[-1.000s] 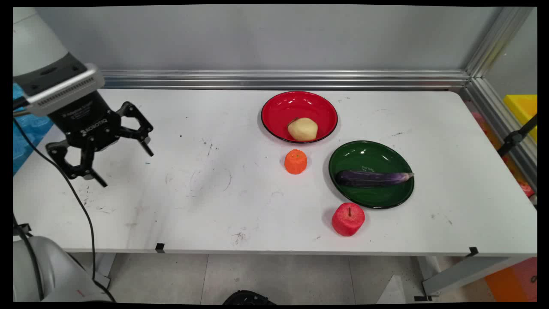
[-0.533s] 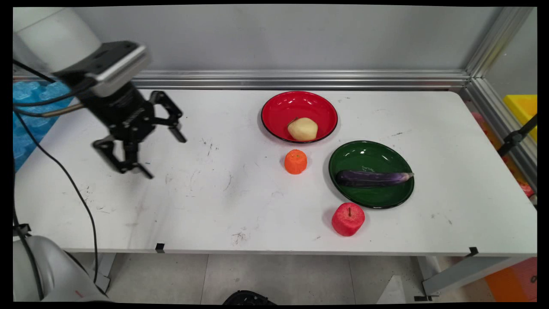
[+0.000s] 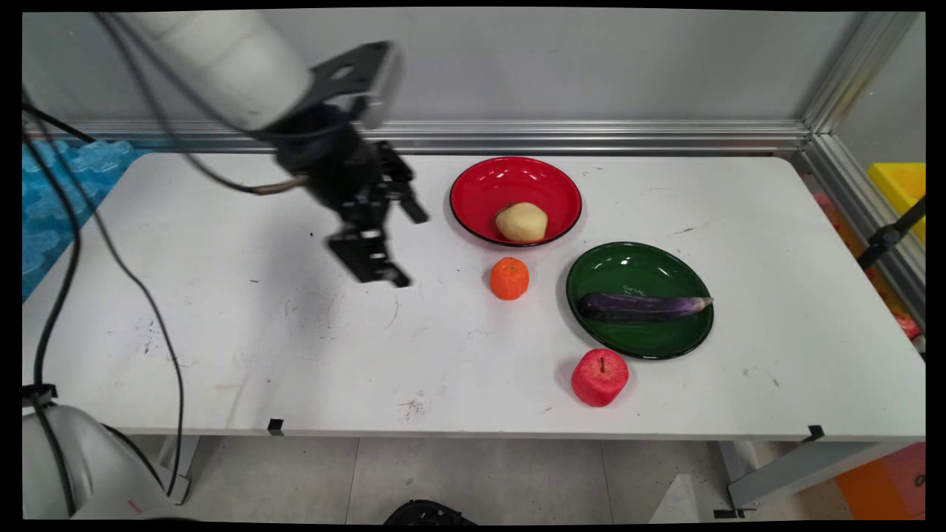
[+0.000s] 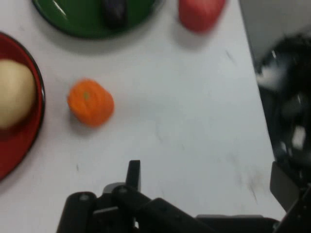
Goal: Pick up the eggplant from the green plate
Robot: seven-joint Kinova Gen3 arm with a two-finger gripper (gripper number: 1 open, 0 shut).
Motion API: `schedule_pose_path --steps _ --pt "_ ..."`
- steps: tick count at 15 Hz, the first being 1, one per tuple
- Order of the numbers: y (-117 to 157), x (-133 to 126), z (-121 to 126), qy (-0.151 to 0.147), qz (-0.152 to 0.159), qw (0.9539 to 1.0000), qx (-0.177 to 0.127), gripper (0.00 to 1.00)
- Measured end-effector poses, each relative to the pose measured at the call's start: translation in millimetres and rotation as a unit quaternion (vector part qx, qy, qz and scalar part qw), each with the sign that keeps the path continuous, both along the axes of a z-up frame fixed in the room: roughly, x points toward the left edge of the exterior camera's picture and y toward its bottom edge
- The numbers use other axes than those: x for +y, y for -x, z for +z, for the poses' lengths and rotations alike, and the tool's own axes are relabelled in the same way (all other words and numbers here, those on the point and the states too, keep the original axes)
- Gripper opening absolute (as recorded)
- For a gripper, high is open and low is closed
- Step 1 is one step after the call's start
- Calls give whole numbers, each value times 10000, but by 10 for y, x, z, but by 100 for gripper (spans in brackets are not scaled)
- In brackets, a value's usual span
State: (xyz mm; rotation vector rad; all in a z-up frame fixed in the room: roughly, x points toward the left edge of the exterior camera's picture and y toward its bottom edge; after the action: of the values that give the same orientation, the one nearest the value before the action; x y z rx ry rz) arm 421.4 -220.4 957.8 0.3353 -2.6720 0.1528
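The orange [image 3: 509,278] sits on the table [image 3: 222,332] between red bowl [image 3: 480,185] and green plate [image 3: 635,266]; the gripper [image 3: 410,247] (fingers spread, empty) has swung rightward from the table's left end and now hangs near it.

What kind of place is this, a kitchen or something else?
Most likely a robotics lab test bench, not a kitchen. A white table stands inside an aluminium frame, cables hang from the arm's end effector, and toy-like food, such as the orange and apple, lies by two plates.
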Motion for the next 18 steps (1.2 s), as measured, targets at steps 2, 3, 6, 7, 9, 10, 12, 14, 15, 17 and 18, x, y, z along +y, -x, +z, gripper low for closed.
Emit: schedule_pose_path --steps 2,3,6,7,9,10,12,14,15,17,18 --pt "199 -120 -61 18 233 9997 108 100" --pt "319 -196 -98 35 359 9992 163 100" --pt "725 -472 -235 81 735 9967 327 100" --pt "836 -547 -280 86 820 9959 368 100" --pt "1092 -714 -405 87 992 9941 436 100" --pt "1213 -790 -471 86 1060 9933 456 100" --pt "1414 -909 -596 77 1158 9921 469 100" --pt "1543 -984 -685 67 1210 9915 463 100" --pt "1638 -1040 -752 61 1247 9911 454 100" --pt "1852 -1160 -918 31 1318 9905 403 100" --pt "1955 -1214 -1004 7 1346 9902 372 100"
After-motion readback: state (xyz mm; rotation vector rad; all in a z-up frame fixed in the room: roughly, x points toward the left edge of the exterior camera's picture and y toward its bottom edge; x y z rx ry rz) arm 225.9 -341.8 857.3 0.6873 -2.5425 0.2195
